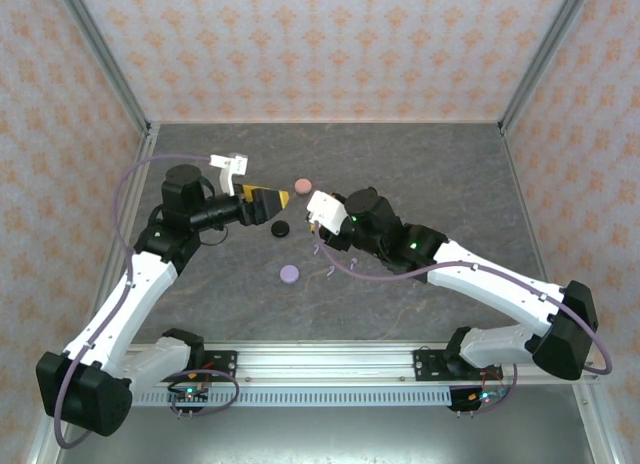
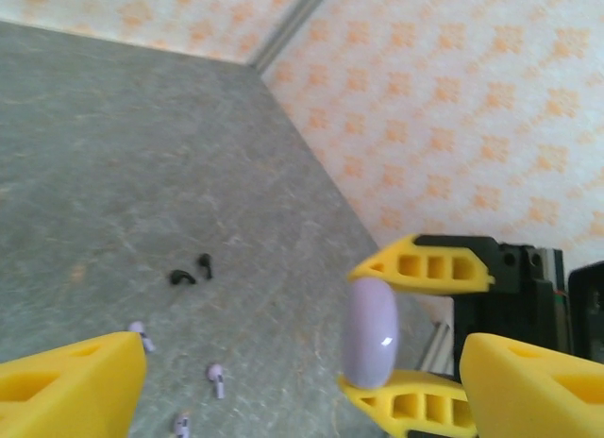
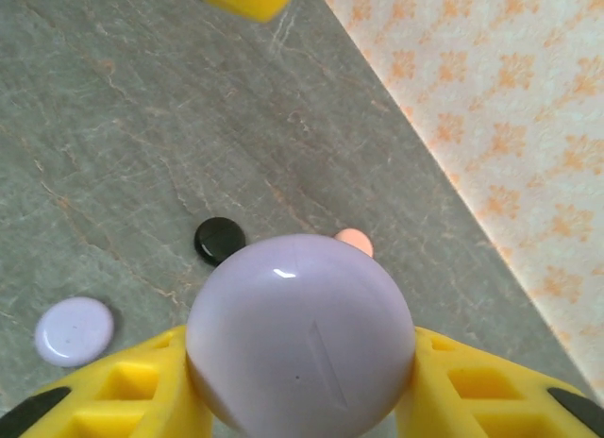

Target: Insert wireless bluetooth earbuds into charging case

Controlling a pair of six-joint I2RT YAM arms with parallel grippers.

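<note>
My right gripper (image 3: pixel 300 367) is shut on a round lilac case (image 3: pixel 300 334), held above the table by its edges. In the left wrist view that case (image 2: pixel 368 332) stands edge-on between the right gripper's yellow fingers (image 2: pixel 425 266). My left gripper (image 2: pixel 302 391) is open and faces it from the left, a short gap away, with nothing between its fingers. Tiny earbuds lie on the table below: two black ones (image 2: pixel 182 277) and several lilac ones (image 2: pixel 216 377). From above, the left gripper (image 1: pixel 278 200) and the right gripper (image 1: pixel 318 216) nearly meet at mid-table.
Three round cases lie on the grey table: a pink one (image 1: pixel 303 186), a black one (image 1: pixel 281 227) and a lilac one (image 1: pixel 289 274). Patterned walls close the back and sides. Open floor lies along the near edge.
</note>
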